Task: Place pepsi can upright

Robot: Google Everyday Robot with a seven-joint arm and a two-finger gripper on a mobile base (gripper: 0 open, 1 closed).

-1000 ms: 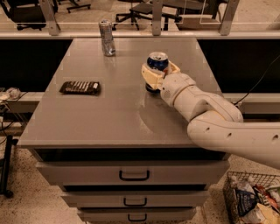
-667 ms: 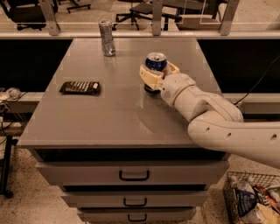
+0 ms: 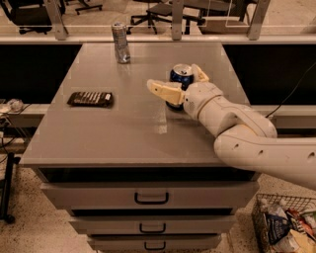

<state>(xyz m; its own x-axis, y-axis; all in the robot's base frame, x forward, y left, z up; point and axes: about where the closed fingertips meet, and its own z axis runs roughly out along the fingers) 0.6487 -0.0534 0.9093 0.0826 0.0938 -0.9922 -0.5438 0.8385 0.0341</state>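
1. Drawer fronts point(image 3: 150, 197): three grey drawers with dark handles, stacked under the near edge of the table point(image 3: 123, 138).
2. Wire basket point(image 3: 284, 222): on the floor at the near right, holding mixed packets.
3. Robot arm point(image 3: 247, 133): white, entering from the near right and reaching left and far across the tabletop. It lies along much the same line as a second ago.
4. Gripper point(image 3: 173, 77): at the right centre of the table, at the pepsi can. Its jaws are spread wide. The near-left one of the fingers point(image 3: 165, 91) points off to the left, clear of the can, and the other lies at the can's far right side. A second ago both were wrapped closely around the can; they have since parted.
5. Pepsi can point(image 3: 181, 75): blue with a silver top, standing upright on the table between the spread jaws, in about the same place as before. Whether the far finger touches it cannot be told.
6. Dark flat device point(image 3: 90, 99): lying on the left side of the table, well apart from the gripper, unmoved.
7. Slim silver can point(image 3: 120, 42): upright near the far left edge, unmoved.
8. Office chairs point(image 3: 158, 11): beyond the table, on the far floor.
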